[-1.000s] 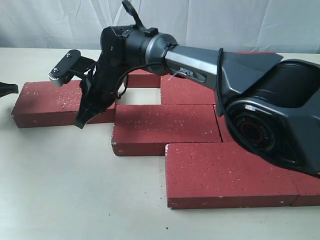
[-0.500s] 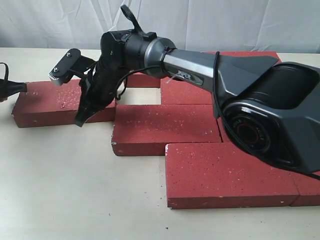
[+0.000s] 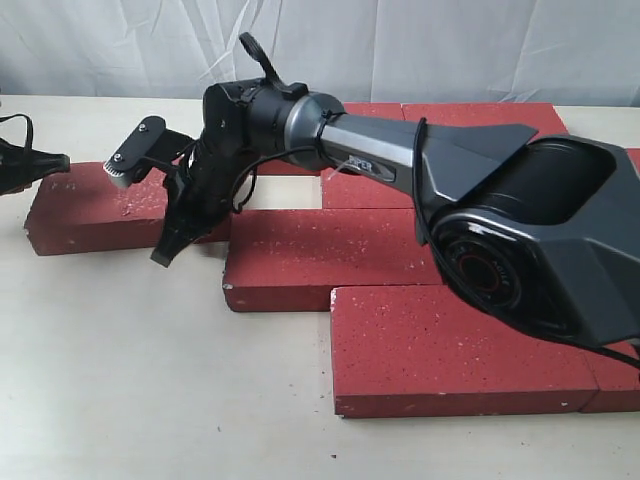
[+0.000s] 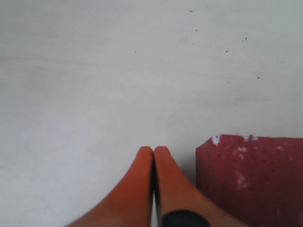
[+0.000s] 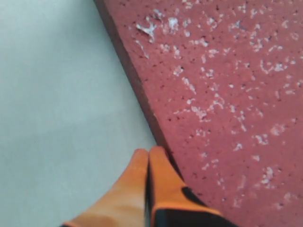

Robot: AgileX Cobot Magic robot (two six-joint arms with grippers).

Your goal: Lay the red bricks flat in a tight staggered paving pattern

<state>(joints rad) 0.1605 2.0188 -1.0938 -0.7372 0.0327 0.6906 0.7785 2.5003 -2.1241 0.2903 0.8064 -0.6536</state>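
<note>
Several red bricks (image 3: 470, 115) lay flat on the table (image 3: 120, 400). All positions below are given from the leftmost brick (image 3: 100, 205).

Just off that brick's left end, the left gripper (image 3: 58, 160) hung with its jaws closed on nothing. Its pads met over bare table beside the brick's corner in the left wrist view.

At that brick's front long edge, toward its right end, the right gripper (image 3: 163, 253) pointed down with its jaws closed and empty. Its tips sat on the edge line, but contact could not be confirmed.

Right of that brick and a step forward lay the middle brick (image 3: 330, 258), with a bare rectangle of table behind it. The joint between the two showed just right of the right gripper's fingers. Further right and forward again lay the front brick (image 3: 460, 350), tight against the middle one.

Handling, as judged: heavy, rigid and rough-faced, so likely to drag rather than slide freely. Each was too broad for the jaws to span. A push with closed jaws, low against an end or long side, looked the sound approach.

Appearance: dark red, white-speckled, with pale chips at corners and edges that may crumble under point pressure.
</note>
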